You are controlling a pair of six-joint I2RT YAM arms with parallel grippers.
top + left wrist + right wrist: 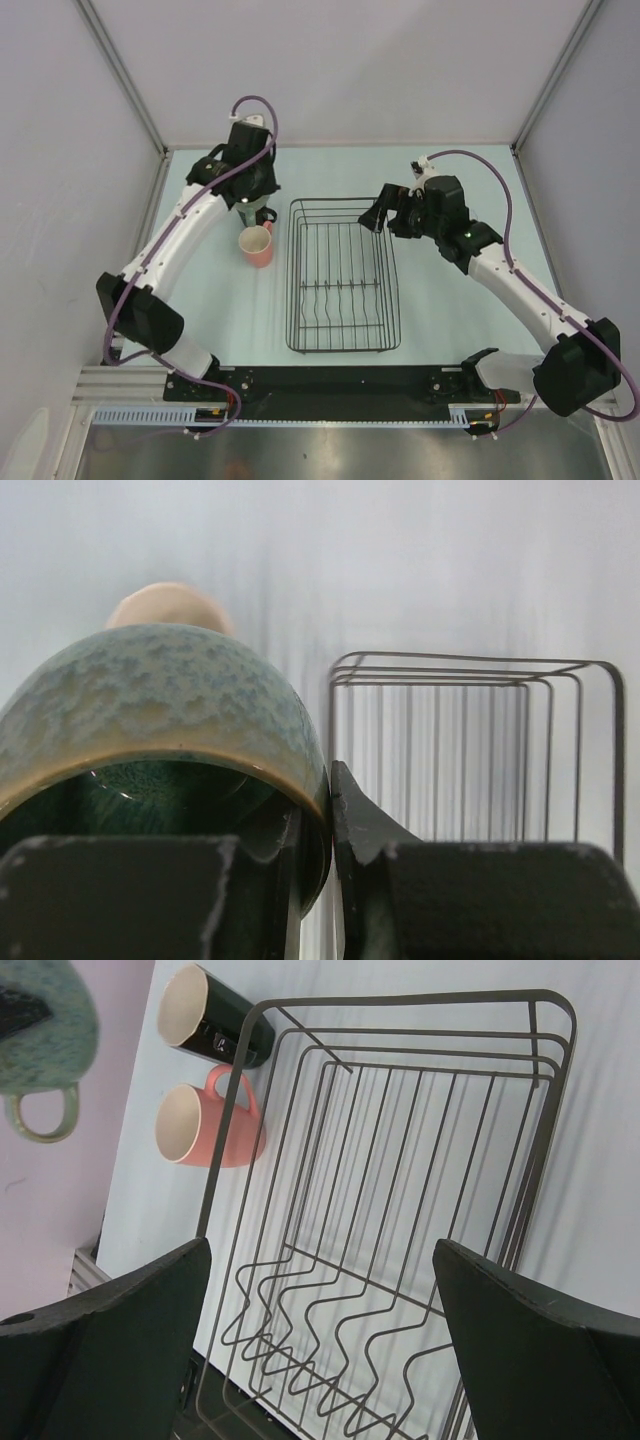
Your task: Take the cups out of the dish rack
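The black wire dish rack (pixel 343 345) stands mid-table with no cup in it. It also shows in the right wrist view (pixel 420 1140) and in the left wrist view (pixel 470 750). My left gripper (pixel 254 206) is left of the rack's far corner, shut on the rim of a speckled pale-green cup (pixel 150 700), one finger inside and one outside (pixel 320 790). The pink mug (pixel 257 246) stands on the table just near of it. The black cup (pixel 215 1015) and the pink mug (pixel 205 1125) lie beside the rack. My right gripper (pixel 378 218) is open and empty over the rack's far right side (pixel 320 1250).
Grey walls enclose the table on the left, back and right. The arm bases and a black rail (pixel 340 385) run along the near edge. The green cup's handle (pixel 40 1120) shows at the upper left of the right wrist view.
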